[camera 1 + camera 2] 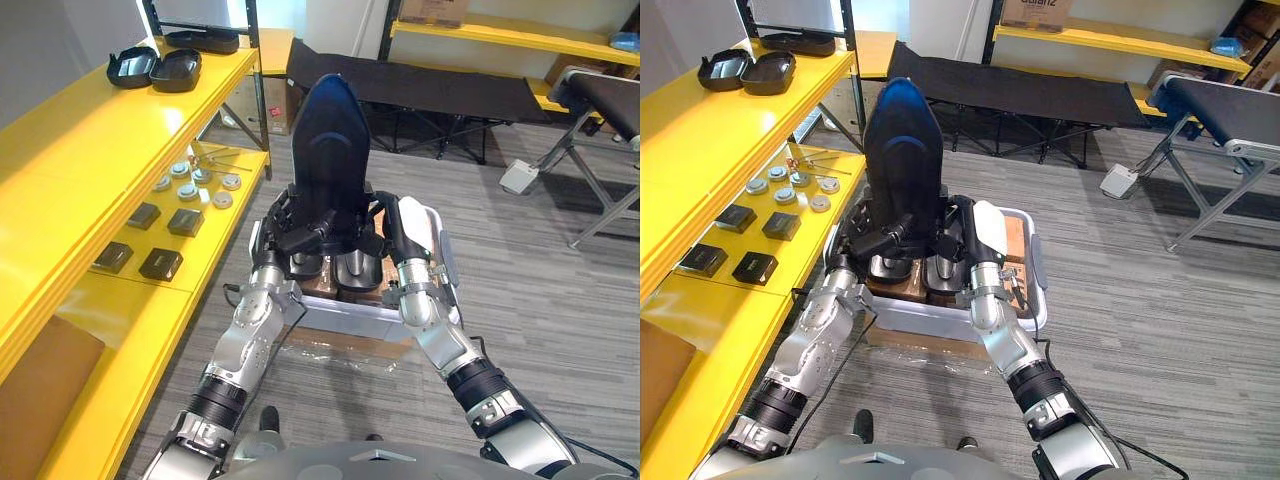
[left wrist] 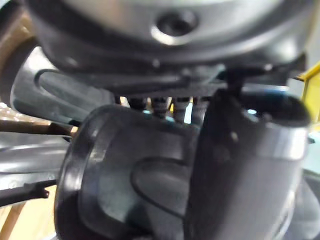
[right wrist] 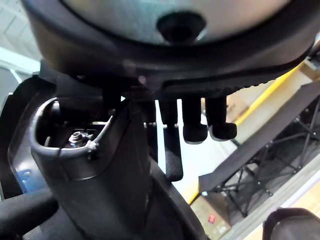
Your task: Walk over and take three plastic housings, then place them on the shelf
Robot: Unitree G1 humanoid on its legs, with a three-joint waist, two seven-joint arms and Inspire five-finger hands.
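Observation:
A tall black plastic housing (image 1: 335, 150) stands upright between my two hands, over a grey bin (image 1: 350, 318) on the floor. My left hand (image 1: 300, 240) curls round its lower left side. From the other side my right hand (image 1: 405, 240), with a white cover on its back, grips it; the housing (image 3: 115, 165) sits between the thumb and the fingers (image 3: 195, 125). More dark housings (image 1: 355, 270) lie in the bin below. Three black housings (image 1: 155, 68) rest on the top board of the yellow shelf (image 1: 120, 130) at the left.
The shelf's lower board carries small black boxes (image 1: 160, 262) and round metal discs (image 1: 195, 180). A black cot (image 1: 430, 90) stands behind the bin, and a folding stand (image 1: 600, 100) at the right. Grey carpet lies open to the right.

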